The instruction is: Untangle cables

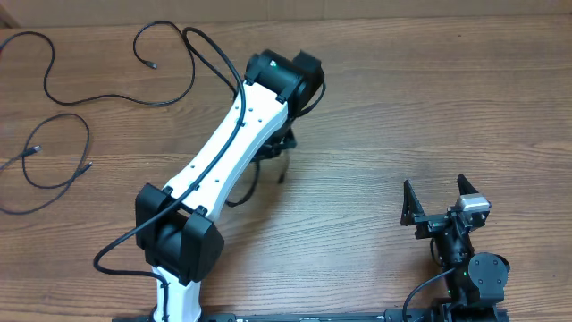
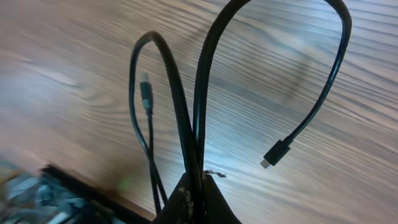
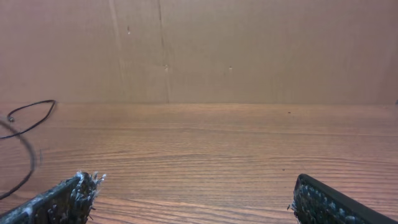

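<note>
Left claw is pinching a bunch of black cables over the table's middle — loose cables sprawl by the far-left corner. Right claw sits spread wide, near-right corner.

Brown wood-grain counter. Far-left corner: long black cable lying in loose loops, plug end flat on wood. Nearer, by left edge: shorter black cable, curled, two plugs showing.

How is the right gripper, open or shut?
Open. The right gripper has its fingers spread wide apart, with only bare table between them.
</note>
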`<control>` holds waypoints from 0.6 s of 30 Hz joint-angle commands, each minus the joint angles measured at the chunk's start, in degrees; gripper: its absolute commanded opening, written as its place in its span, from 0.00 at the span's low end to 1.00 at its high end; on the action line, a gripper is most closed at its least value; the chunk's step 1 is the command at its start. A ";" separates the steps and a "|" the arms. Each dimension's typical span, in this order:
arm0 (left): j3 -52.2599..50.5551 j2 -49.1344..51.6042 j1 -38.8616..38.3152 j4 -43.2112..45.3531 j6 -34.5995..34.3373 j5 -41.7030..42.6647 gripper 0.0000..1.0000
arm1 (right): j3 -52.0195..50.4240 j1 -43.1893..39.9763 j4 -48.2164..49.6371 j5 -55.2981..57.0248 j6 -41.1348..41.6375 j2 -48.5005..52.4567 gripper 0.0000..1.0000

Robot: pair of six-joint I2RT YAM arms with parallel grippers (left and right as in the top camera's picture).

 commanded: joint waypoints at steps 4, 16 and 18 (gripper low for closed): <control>-6.62 -1.11 10.60 -0.20 -3.78 -11.30 0.04 | -0.57 -0.11 0.22 0.50 -0.31 -0.46 1.00; -7.50 -1.11 32.22 -0.20 7.72 -9.44 0.04 | -0.57 -0.11 0.22 0.52 -0.31 -0.46 1.00; -7.50 -1.11 34.18 -0.02 9.40 -8.68 0.04 | -0.57 -0.11 0.22 0.52 -0.31 -0.46 1.00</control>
